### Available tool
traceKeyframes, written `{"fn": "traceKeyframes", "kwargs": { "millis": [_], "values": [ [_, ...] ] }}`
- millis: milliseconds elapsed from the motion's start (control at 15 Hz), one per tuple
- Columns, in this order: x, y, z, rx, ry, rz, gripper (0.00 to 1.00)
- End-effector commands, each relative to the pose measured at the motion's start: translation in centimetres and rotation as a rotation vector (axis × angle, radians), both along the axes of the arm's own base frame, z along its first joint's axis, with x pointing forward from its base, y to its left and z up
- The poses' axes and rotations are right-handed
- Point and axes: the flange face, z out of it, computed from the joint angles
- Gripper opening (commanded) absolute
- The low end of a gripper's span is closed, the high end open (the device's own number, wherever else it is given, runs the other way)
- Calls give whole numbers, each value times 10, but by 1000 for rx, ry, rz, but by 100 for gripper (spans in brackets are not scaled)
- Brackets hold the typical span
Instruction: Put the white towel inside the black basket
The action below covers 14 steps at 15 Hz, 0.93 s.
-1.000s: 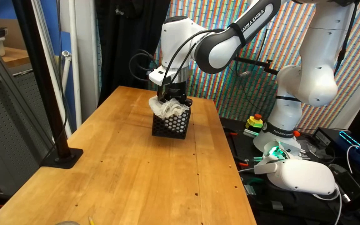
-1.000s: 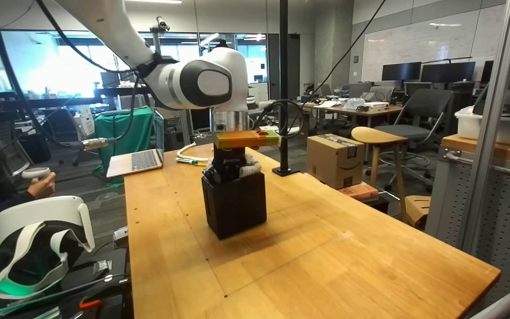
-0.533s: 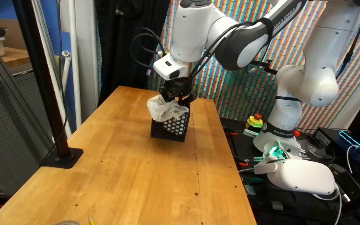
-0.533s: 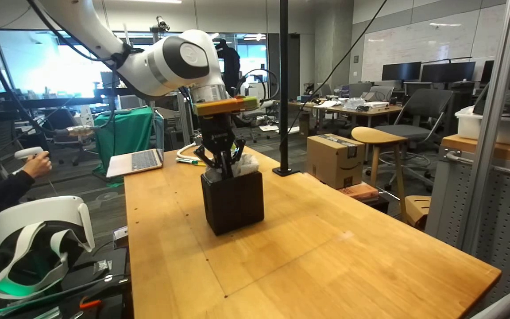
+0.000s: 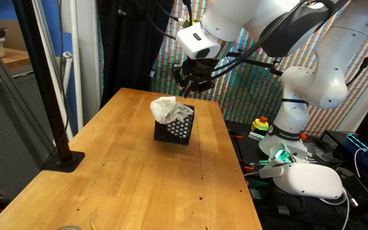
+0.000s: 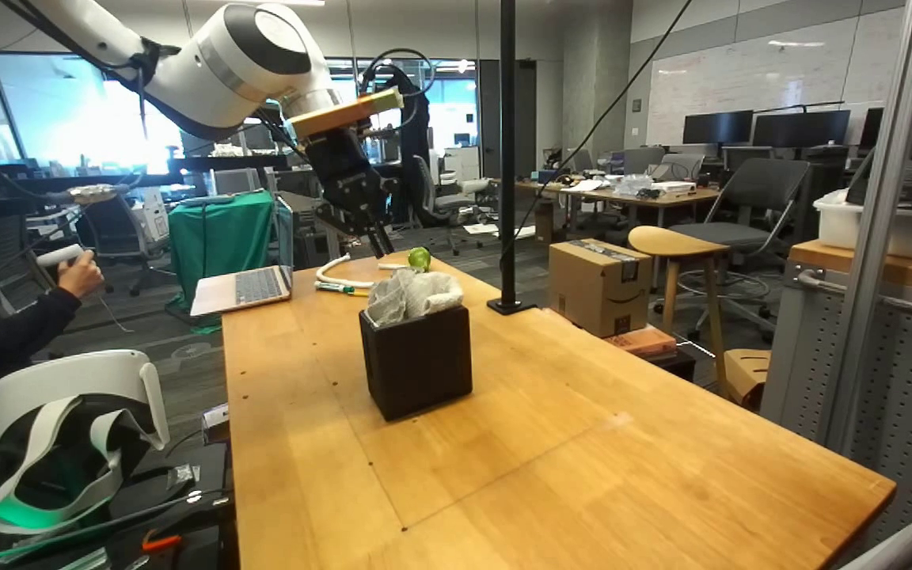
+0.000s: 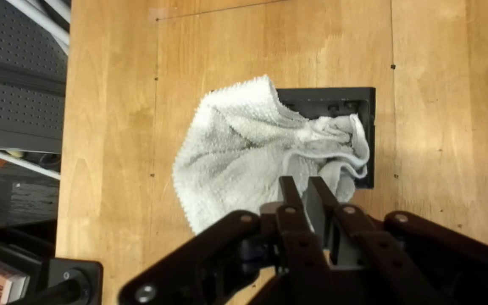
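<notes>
The white towel (image 5: 170,110) is bunched in the mouth of the black basket (image 5: 174,135). Part of it sits within the rim and a large fold hangs out over one side. From above, the wrist view shows the towel (image 7: 235,156) spreading well past the basket's edge, while one corner of the basket (image 7: 324,94) stays uncovered. My gripper (image 5: 184,94) hovers above and behind the basket, apart from both in the exterior views. Its fingertips (image 7: 287,181) are close together with only a narrow gap and nothing held. Inside the basket, the lower towel is mostly hidden.
The basket stands on a wooden table (image 6: 583,443). A black pole with a flat base (image 6: 508,306) rises at the table's edge. Beyond the basket are a laptop (image 6: 241,289), a green round object (image 6: 419,259) and a white tube (image 6: 333,275).
My gripper has lifted out of the towel and drawn up and away from the basket. The towel has stayed in the basket's mouth. The basket shifted slightly, then stayed put.
</notes>
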Motion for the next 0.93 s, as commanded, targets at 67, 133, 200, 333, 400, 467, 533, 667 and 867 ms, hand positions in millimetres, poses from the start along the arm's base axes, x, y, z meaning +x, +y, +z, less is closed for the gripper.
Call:
{"fn": "traceKeyframes", "kwargs": {
  "millis": [67,133,200,333,400,467,533,667,867],
  "values": [
    [-18,50,-4,2,-13,107,16],
    [-19,59,-12,3,-3,136,17],
    [-19,68,-21,5,12,159,16],
    [-15,78,-35,15,41,188,15],
    [-9,80,-43,19,53,196,16],
    [-2,79,-50,18,63,199,15],
    [5,78,-55,15,74,203,17],
    [21,68,-62,9,87,189,17],
    [44,50,-71,15,107,158,15]
  ]
}}
